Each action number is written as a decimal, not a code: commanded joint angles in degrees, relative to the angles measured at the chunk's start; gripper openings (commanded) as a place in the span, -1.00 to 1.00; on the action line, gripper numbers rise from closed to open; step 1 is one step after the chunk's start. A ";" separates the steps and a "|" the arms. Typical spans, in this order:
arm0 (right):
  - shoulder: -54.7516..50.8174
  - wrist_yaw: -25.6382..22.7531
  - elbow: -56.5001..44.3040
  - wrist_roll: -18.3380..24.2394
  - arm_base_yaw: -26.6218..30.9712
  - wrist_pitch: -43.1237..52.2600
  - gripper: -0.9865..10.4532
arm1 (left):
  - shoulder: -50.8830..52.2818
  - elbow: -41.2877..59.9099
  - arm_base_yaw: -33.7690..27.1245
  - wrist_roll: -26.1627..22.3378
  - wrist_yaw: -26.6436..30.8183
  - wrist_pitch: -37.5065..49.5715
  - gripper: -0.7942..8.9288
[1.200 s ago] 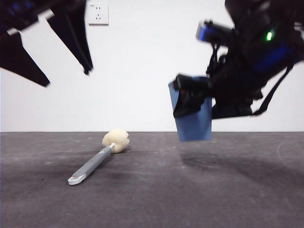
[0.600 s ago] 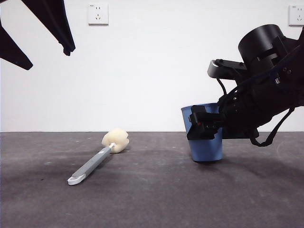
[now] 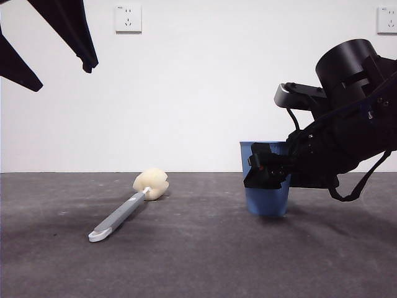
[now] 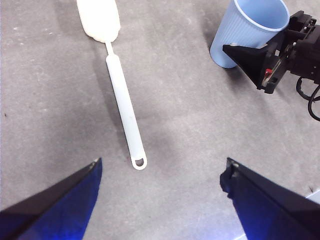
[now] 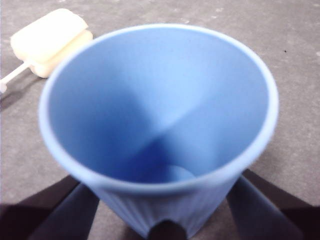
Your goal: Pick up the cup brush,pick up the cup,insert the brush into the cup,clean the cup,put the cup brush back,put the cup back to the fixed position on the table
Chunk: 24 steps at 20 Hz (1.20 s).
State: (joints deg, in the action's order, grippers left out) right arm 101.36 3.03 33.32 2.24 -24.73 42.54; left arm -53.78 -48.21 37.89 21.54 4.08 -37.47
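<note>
With the cup upright on the table between the right gripper fingers, which clasp its sides, spread them evenly and retreat straight back, leaving the brush beyond the wide-spread, idle left gripper.

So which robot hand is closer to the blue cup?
The right one. The right gripper has its jaws on either side of the cup, which stands on the table. The left gripper hangs high, far off, above the cup brush.
</note>
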 commanded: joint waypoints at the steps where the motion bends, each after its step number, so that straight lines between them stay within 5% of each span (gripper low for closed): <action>1: 1.42 0.07 -2.08 -1.07 -0.20 -5.42 -0.21 | 0.00 0.48 0.07 -0.83 0.13 0.07 0.00; 5: -1.60 0.04 -2.08 -2.25 -0.20 -5.73 0.14 | 0.00 0.48 0.07 -0.81 0.15 0.07 0.00; 11: -13.40 0.07 -2.08 -2.56 -0.20 -14.71 0.18 | -0.02 0.48 0.04 -0.79 0.15 0.09 0.00; 17: -35.65 0.24 -1.90 -11.96 -3.28 -42.42 0.17 | -0.02 0.48 0.04 -0.81 0.07 -1.09 0.00; 24: -56.26 4.70 3.76 -14.69 -10.71 -71.89 0.11 | -0.02 0.48 0.04 -4.52 -3.37 -1.66 -0.01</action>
State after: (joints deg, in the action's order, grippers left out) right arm 45.15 7.46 36.86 -11.42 -35.27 -28.95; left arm -53.78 -48.21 37.89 18.65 1.08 -39.18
